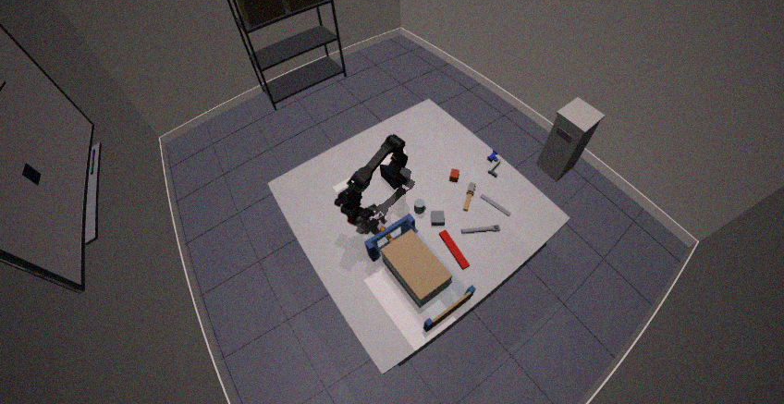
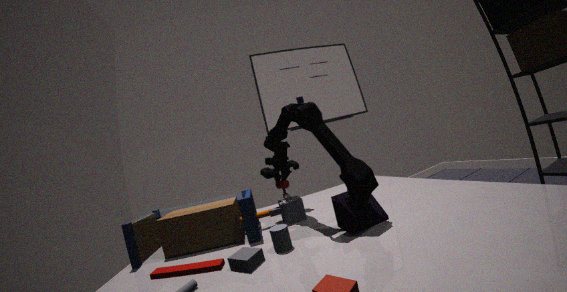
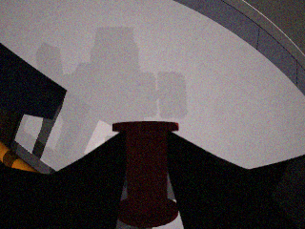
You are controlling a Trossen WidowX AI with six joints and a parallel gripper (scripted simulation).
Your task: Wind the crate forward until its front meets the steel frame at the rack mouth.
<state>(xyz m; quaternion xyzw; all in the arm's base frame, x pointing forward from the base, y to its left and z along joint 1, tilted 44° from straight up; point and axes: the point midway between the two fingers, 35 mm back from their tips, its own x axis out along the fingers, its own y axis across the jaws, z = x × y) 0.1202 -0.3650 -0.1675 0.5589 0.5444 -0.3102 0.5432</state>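
Observation:
My gripper (image 1: pixel 369 224) (image 2: pixel 283 185) (image 3: pixel 145 137) points down, shut on the winch handle's red knob (image 3: pixel 146 169). The handle's metal part sits over the grey winch (image 2: pixel 293 210); its key and the round hole cannot be made out. An orange strap (image 2: pixel 263 213) (image 3: pixel 20 163) runs from the winch through the blue steel frame (image 1: pixel 372 249) (image 2: pixel 251 221) (image 3: pixel 29 91). The crate (image 1: pixel 416 263) (image 2: pixel 202 229), with a tan top, looks flat inside the cubby. Its front is close behind the frame; whether they touch cannot be told.
A grey cylinder (image 1: pixel 420 206) (image 2: pixel 281 239), a grey block (image 1: pixel 437 217) (image 2: pixel 245 260) and a red bar (image 1: pixel 453 249) (image 2: pixel 187 268) stand or lie beside the cubby. A hammer (image 1: pixel 468 197), a wrench (image 1: pixel 479 229) and a red block (image 1: pixel 453 175) (image 2: pixel 336 284) lie farther off.

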